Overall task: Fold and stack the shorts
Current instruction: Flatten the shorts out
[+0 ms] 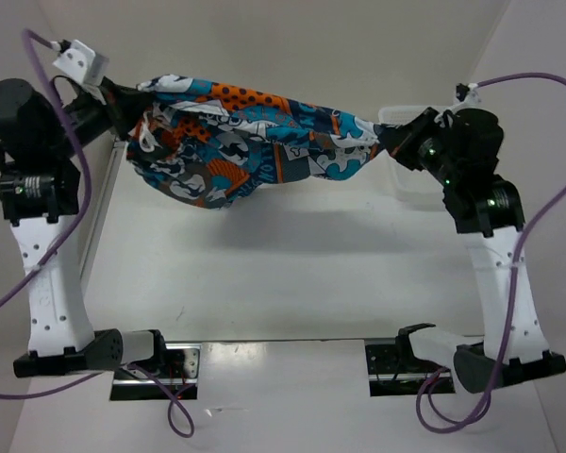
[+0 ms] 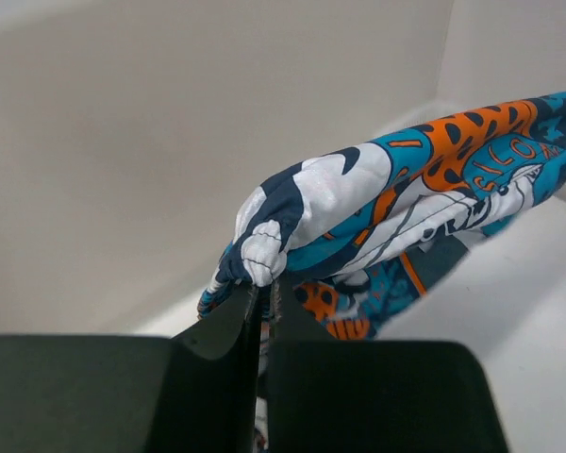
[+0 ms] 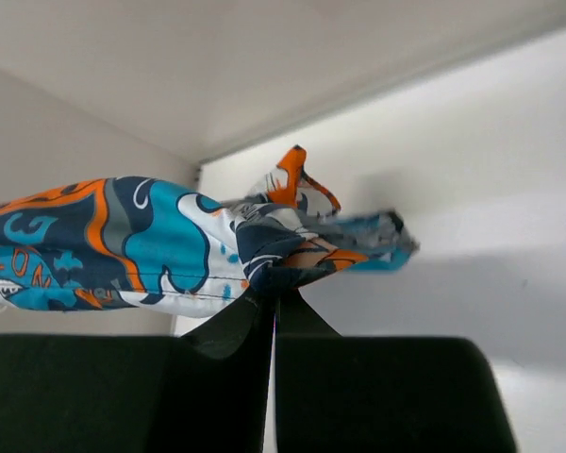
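- Black left jaws are pinched tight on a bunched white-and-navy corner of the shorts. No gap shows between the fingers in the left wrist view, and the fabric wad sits right at the tips.
- Right jaws are the same: clamped hard on a dark-blue and orange knot of cloth at the opposite end of the shorts, with the fingers meeting at the tips.
- From each grip the cloth fans out sideways. Teal, orange and white print runs right in the left wrist view and left in the right wrist view.
- Top view: the shorts are strung in the air between the two grips, spanning left to right over the far part of the tabletop.
- The middle sags in a crumpled belly, lowest left of centre. It is clear of the tabletop, with a soft shadow underneath.
- The fabric is bunched and wrinkled, not flat, and no clean fold line is visible.
- The left end sits higher in the top view than the right end, so the span slopes down to the right.
- Left arm is reared up at the left edge and right arm at the right edge, with both wrists turned inward toward the cloth.
- A translucent white container sits just behind the right wrist, partly hidden by it. Can't tell if the cloth touches it.
- Purple cables loop off both arms.
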